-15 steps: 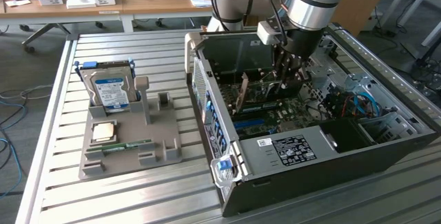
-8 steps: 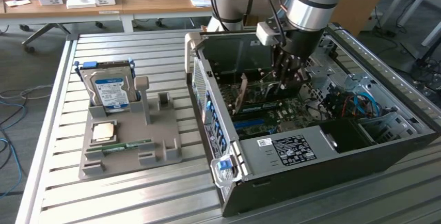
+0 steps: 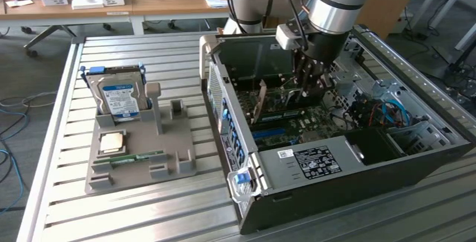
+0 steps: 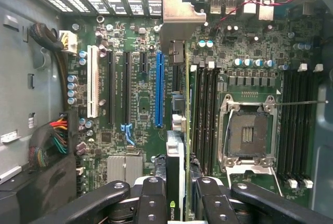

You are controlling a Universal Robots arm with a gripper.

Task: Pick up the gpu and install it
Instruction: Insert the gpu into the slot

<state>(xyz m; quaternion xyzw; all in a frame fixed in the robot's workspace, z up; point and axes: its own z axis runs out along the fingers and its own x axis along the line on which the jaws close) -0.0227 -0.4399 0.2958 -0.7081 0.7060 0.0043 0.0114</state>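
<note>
While my gripper [image 4: 181,200] clamps the gpu [image 4: 176,148] over the motherboard [image 4: 140,107], I judge pickup done, seating unconfirmed.

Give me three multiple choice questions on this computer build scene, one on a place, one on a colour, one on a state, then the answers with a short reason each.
1. Where is the hard drive?
A. in the grey holder beside the computer case
B. inside the computer case
C. in the gripper

2. What colour is the long slot next to the gpu?
A. red
B. blue
C. yellow

3. What is the gripper doing?
A. hanging open over the holder
B. gripping the hard drive
C. shut on the gpu inside the case

Answers:
1 A, it stands upright in the holder, on the exterior view's left of the case.
2 B, the wrist view shows a blue slot beside the card's edge.
3 C, its fingers clamp the card above the motherboard.
</note>
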